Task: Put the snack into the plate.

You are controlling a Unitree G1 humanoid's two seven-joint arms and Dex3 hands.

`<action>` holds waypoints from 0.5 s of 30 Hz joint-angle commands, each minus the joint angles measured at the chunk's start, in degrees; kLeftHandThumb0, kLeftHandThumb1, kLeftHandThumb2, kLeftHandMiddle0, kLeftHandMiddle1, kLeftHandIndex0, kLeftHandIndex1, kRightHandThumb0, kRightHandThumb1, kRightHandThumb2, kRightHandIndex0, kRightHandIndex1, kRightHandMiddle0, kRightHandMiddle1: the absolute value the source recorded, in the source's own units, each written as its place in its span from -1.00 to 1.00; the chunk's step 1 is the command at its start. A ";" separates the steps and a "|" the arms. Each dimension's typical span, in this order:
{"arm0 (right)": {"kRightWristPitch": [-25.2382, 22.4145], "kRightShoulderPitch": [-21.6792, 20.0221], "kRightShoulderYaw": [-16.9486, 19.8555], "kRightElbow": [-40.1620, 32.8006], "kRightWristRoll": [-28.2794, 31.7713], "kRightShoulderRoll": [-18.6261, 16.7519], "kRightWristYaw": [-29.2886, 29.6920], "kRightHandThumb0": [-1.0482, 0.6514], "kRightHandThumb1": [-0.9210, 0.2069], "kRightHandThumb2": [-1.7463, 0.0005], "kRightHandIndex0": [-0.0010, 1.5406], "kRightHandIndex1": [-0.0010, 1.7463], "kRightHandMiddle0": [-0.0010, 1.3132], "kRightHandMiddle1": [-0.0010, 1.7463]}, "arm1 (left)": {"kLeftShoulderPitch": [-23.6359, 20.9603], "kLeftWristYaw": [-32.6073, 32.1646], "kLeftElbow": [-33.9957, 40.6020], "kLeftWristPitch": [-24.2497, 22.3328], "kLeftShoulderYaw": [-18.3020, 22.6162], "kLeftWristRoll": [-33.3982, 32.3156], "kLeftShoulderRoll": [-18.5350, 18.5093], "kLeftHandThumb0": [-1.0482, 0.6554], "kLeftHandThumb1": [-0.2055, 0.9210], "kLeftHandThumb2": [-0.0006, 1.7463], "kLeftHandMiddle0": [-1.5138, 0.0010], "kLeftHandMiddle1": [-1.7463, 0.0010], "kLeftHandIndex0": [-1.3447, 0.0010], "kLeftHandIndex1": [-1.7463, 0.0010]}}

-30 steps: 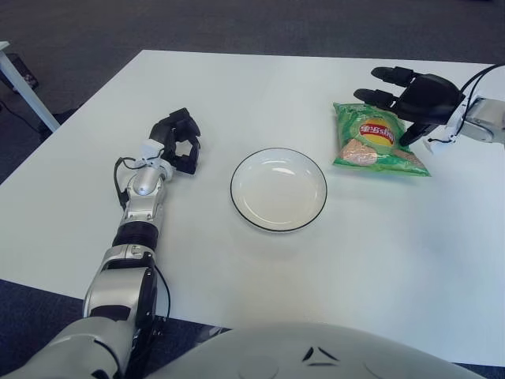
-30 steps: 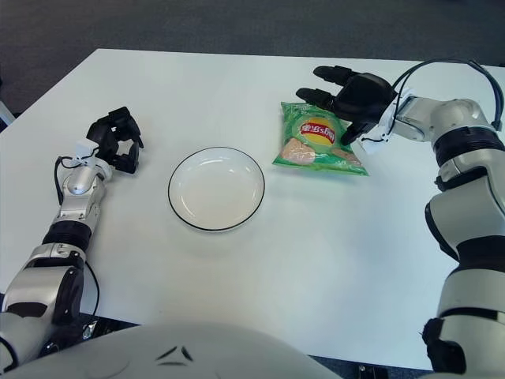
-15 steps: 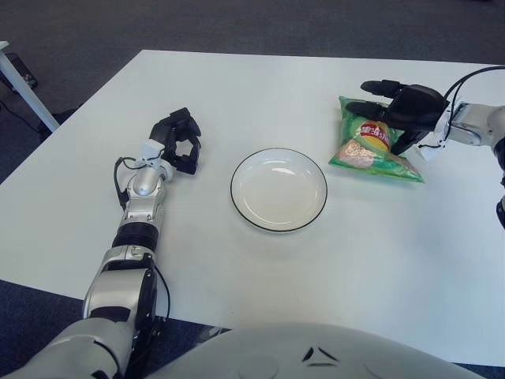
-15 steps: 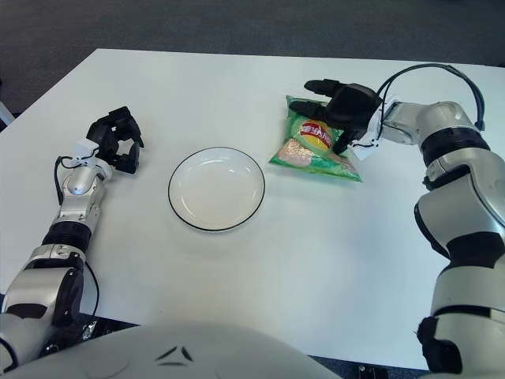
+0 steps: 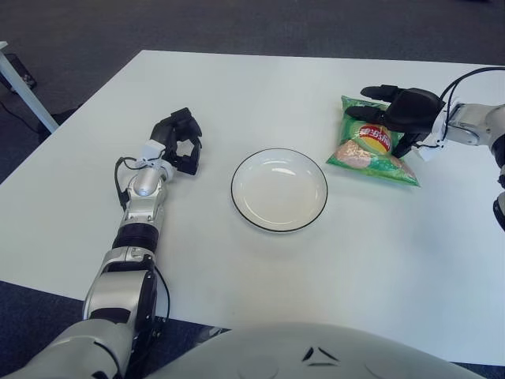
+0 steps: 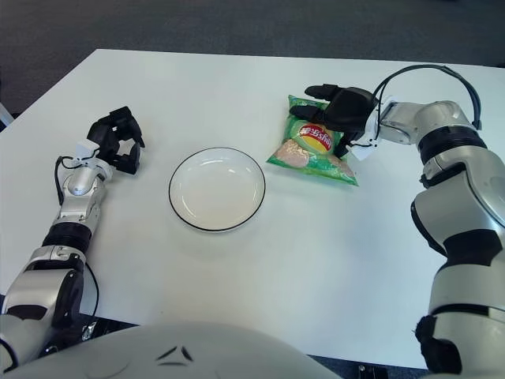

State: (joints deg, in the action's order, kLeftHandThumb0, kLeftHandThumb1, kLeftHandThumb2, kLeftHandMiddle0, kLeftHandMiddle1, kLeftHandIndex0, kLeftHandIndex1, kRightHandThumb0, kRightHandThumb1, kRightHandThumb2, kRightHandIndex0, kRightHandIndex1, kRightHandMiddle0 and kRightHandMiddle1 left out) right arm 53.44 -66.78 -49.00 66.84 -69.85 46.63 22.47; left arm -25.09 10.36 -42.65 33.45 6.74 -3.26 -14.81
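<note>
On my feed: both arms are silver-grey metal segments with black joint rings. Left robot hand (image 5: 178, 140) and right robot hand (image 6: 344, 110) are black, three-fingered, with white wrist blocks. Black cables loop off each wrist. The pale grey torso shell along the bottom edge carries small dark triangular marks.

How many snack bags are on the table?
1. The green snack bag lies to the right of the empty plate, under the right hand. None seems hidden.
</note>
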 commanded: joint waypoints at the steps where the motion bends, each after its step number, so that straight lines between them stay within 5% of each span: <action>1: 1.92 2.56 -1.13 0.40 0.99 -2.63 -4.05 -0.85 -0.64 0.78 -1.00 -1.00 -1.00 -0.65 | 8.29 -1.17 -5.28 0.84 -1.40 2.02 2.66 0.22 -0.75 1.00 -0.04 -1.00 -0.16 -1.00; 4: 2.74 2.80 -1.06 0.39 2.00 -2.92 -5.38 -0.76 -0.30 0.41 -0.95 -0.97 -1.00 -0.43 | 8.21 -1.43 -5.37 0.90 -1.47 2.33 2.90 0.22 -0.75 1.00 -0.04 -1.00 -0.16 -1.00; 7: 3.71 2.84 -0.94 0.62 2.96 -3.02 -6.56 -0.57 0.00 0.09 -0.98 -0.44 -1.00 0.20 | 8.27 -1.28 -5.13 0.91 -1.48 2.31 3.15 0.22 -0.75 1.00 -0.04 -1.00 -0.16 -1.00; 8: 3.73 2.96 -0.89 0.74 3.34 -3.21 -7.05 -0.55 0.02 0.06 -0.98 -0.39 -1.00 0.25 | 8.28 -1.08 -5.05 0.83 -1.43 2.17 3.20 0.22 -0.75 1.00 -0.04 -1.00 -0.16 -1.00; 11: 3.55 3.22 -0.97 0.82 4.05 -3.53 -8.01 -0.42 0.11 -0.08 -0.99 0.25 -0.83 0.74 | 8.42 -0.58 -4.68 0.63 -1.32 1.85 3.40 0.22 -0.75 1.00 -0.04 -1.00 -0.16 -1.00; 12: 3.47 3.24 -1.04 0.75 4.14 -3.58 -8.24 -0.37 0.00 -0.14 -0.98 0.48 -0.61 0.82 | 8.46 -0.52 -4.60 0.61 -1.31 1.80 3.42 0.22 -0.75 1.00 -0.04 -1.00 -0.16 -1.00; 15: 3.30 3.15 -1.29 0.57 4.41 -3.54 -8.86 -0.21 -0.10 -0.21 -0.84 0.69 -0.39 0.90 | 8.48 -0.63 -4.54 0.72 -1.29 1.88 3.40 0.22 -0.75 1.00 -0.04 -1.00 -0.16 -1.00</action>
State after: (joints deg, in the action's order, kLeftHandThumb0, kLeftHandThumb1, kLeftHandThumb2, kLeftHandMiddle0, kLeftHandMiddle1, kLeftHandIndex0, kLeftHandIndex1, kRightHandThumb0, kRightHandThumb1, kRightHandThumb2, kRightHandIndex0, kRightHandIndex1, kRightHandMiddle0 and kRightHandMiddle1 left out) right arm 55.37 -66.68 -48.71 66.87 -64.55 44.96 16.58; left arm -25.08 10.02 -42.64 33.56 6.59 -2.04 -14.76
